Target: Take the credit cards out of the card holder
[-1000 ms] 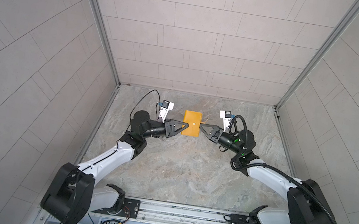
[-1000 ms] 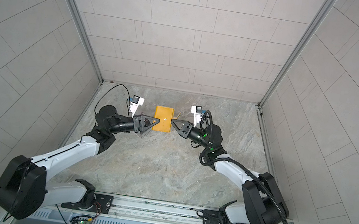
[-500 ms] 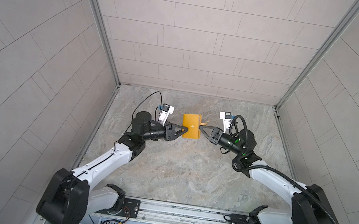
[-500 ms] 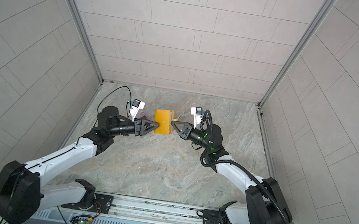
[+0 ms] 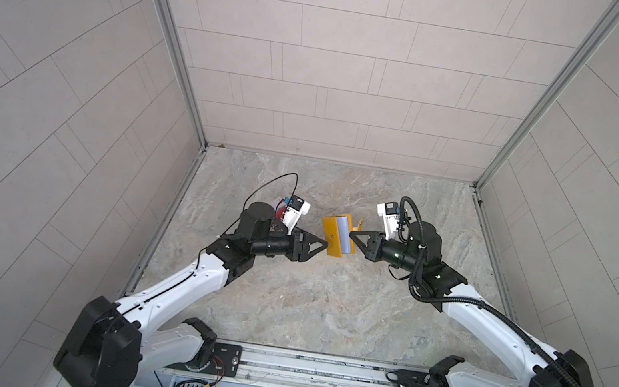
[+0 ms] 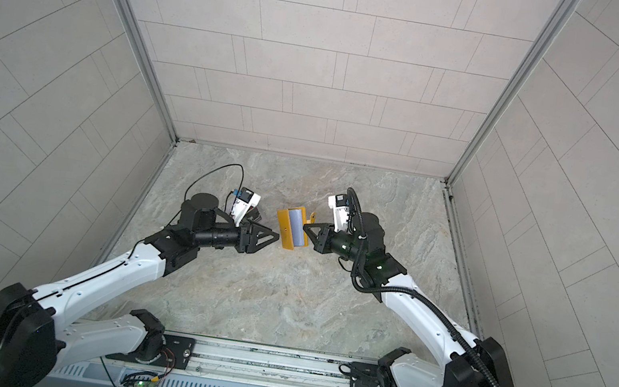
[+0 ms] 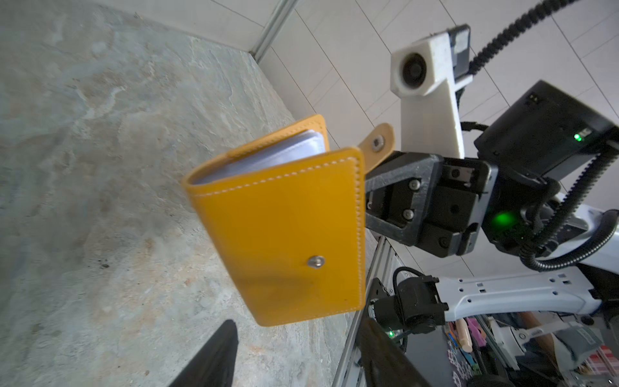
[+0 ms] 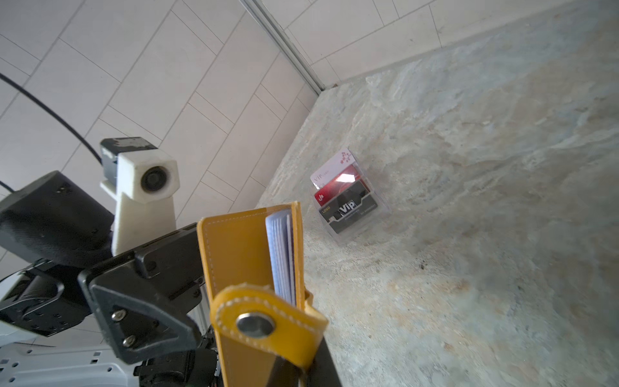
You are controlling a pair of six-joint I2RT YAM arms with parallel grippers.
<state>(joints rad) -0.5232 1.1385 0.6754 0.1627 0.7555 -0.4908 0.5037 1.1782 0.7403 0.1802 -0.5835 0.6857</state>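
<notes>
A: Where's the card holder (image 5: 338, 236)?

B: We see it off the tabletop (image 5: 323, 310), hanging in the air between the two arms. It's half open, with bluish sleeves (image 8: 283, 248) fanned inside. The right gripper (image 5: 353, 235) has its jaws clamped on the cover edge by the snap tab (image 8: 256, 323).

A: Left gripper (image 5: 324, 243)?

B: Jaws spread, nothing in them, tips just beside the opposite cover. Touching or not, we cannot tell.

A: Credit cards (image 8: 343, 191)?

B: We see a whitish, a red and a black one overlapping in a clear box (image 8: 382, 209) on the tabletop, well apart from the holder. Whether any sit in the sleeves, we cannot tell.

A: Handling?

B: We judge the holder light, with semi-stiff covers, a floppy spine and slick, limp sleeves. Cards look thin, stiff and slippery. We'd pinch a protruding short edge while the other jaws steady the cover. A one-edge grip could let it swing.
</notes>
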